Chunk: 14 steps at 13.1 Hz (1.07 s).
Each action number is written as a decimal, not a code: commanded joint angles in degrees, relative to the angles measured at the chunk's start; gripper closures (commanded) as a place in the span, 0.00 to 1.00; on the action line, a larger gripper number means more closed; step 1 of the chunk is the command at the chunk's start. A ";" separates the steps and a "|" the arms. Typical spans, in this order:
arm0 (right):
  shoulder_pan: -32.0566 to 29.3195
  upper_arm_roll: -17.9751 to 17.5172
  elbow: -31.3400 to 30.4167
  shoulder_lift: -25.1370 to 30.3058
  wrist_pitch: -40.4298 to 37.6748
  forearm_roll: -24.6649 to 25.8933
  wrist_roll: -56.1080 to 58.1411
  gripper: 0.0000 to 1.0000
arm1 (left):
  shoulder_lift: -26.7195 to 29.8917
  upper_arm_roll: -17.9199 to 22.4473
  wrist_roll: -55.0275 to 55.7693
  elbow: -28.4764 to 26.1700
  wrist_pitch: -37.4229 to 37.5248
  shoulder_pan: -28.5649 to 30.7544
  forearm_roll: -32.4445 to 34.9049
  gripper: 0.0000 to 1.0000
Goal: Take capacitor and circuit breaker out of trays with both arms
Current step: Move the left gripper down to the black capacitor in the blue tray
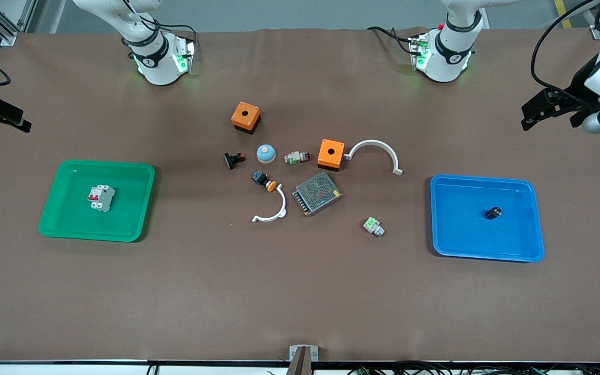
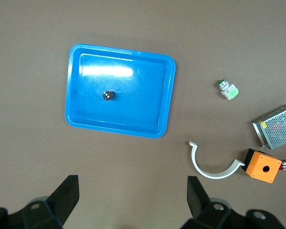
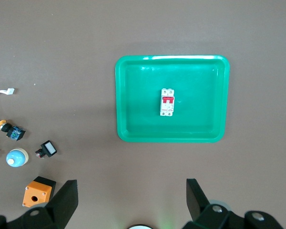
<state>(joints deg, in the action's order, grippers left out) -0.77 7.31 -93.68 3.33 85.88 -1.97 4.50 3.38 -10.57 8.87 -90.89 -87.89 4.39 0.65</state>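
The capacitor (image 1: 493, 213), a tiny black cylinder, lies in the blue tray (image 1: 487, 180) at the left arm's end of the table. It also shows in the left wrist view (image 2: 107, 95). The breaker (image 1: 101, 198), a white block with a red lever, lies in the green tray (image 1: 71, 221) at the right arm's end, and shows in the right wrist view (image 3: 167, 102). My left gripper (image 1: 532, 117) (image 2: 133, 183) is open and empty, high over bare table beside the blue tray. My right gripper (image 1: 19, 121) (image 3: 132, 186) is open and empty, high over bare table beside the green tray.
Loose parts cluster mid-table: two orange boxes (image 1: 246, 116) (image 1: 331, 153), a blue dome (image 1: 266, 153), a metal mesh box (image 1: 317, 194), two white curved pieces (image 1: 375, 151) (image 1: 271, 211), an orange-capped push-button (image 1: 263, 180), a black-and-red clip (image 1: 234, 160), and white-and-green connectors (image 1: 373, 226) (image 1: 297, 157).
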 commanded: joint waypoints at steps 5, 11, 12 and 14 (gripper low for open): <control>-0.63 -1.77 -2.04 2.29 1.13 3.47 0.16 0.00 | -2.13 0.29 -0.95 0.71 -0.09 2.81 1.19 0.00; -0.89 -2.12 -2.12 2.21 1.31 2.24 0.16 0.00 | -5.31 0.20 1.41 -16.82 -19.98 9.05 4.44 0.00; -0.90 -1.95 -2.12 2.21 1.83 1.11 0.25 0.00 | -5.31 0.20 3.42 -20.86 -25.44 10.02 4.44 0.00; -0.81 -1.86 -2.12 2.12 2.53 0.92 0.42 0.00 | -7.05 0.20 5.55 -27.12 -34.76 10.29 4.53 0.00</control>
<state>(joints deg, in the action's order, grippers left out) -0.78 5.96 -93.75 3.65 87.04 -0.07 4.56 -4.67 -10.00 12.32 -111.81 -116.06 14.22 3.96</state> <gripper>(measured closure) 0.000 0.000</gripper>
